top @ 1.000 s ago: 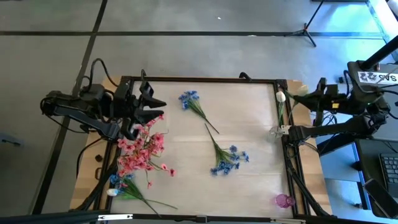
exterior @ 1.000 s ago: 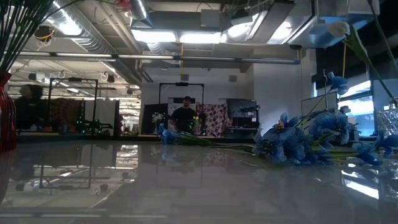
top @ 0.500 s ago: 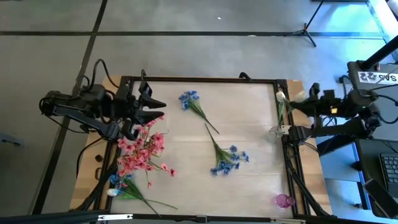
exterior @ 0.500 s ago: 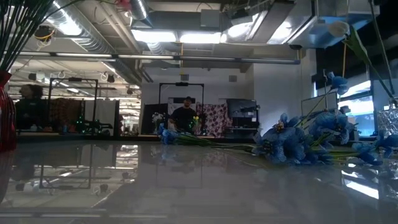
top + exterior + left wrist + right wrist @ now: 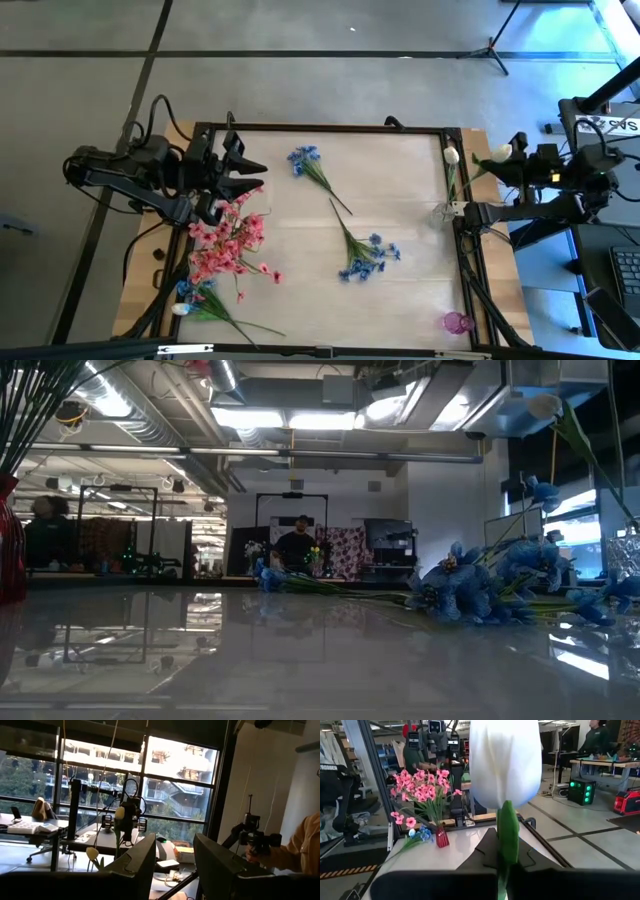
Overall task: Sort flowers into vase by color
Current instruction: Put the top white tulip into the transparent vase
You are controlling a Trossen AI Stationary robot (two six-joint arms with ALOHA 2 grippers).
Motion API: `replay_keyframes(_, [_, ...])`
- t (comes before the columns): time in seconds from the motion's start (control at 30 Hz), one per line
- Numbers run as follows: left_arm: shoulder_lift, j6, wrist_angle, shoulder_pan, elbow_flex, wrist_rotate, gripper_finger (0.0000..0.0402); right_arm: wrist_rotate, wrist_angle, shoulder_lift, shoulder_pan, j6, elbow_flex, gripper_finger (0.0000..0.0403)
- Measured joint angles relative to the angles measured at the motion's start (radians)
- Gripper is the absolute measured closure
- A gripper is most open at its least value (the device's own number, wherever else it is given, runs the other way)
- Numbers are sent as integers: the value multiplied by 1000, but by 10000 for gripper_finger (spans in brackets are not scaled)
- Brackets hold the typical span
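Observation:
My right gripper (image 5: 515, 160) is beyond the table's right edge, shut on a white tulip flower (image 5: 506, 760). A second white bud (image 5: 451, 155) stands with its stem in a clear vase (image 5: 445, 212) at the right edge. Pink flowers (image 5: 225, 240) stand with their stems in a red vase (image 5: 441, 837) at the left. Two blue sprigs (image 5: 305, 160) (image 5: 368, 255) lie flat on the table. More blue blooms with a white bud (image 5: 190, 298) lie at the near left. My left gripper (image 5: 250, 172) hangs open above the pink flowers and touches nothing. My right gripper pinches the tulip's green stem (image 5: 508, 845) between its two fingers, just below the bud. The fingers come level from the table's right side. The bud stands up above the fingers, clear of the table. The stem below the fingers runs down into the clear vase.
A black frame (image 5: 320, 128) runs around the tabletop. A small pink-purple thing (image 5: 455, 322) sits at the near right corner. Bare tabletop lies between the two blue sprigs and the right edge. People and equipment show in the room beyond.
My right gripper has drawn back toward the table's right edge, still shut on the white tulip. The bud has gone with it, but the stem is still in the clear vase.

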Motion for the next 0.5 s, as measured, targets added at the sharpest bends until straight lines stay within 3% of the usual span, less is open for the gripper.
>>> replay_keyframes(0.23, [0, 0, -5, 0, 0, 0, 273, 4, -121, -8, 0, 49, -1, 402])
replay_keyframes(0.5, [0, 0, -29, 0, 0, 0, 273, 9, -127, -8, 0, 47, -46, 401])
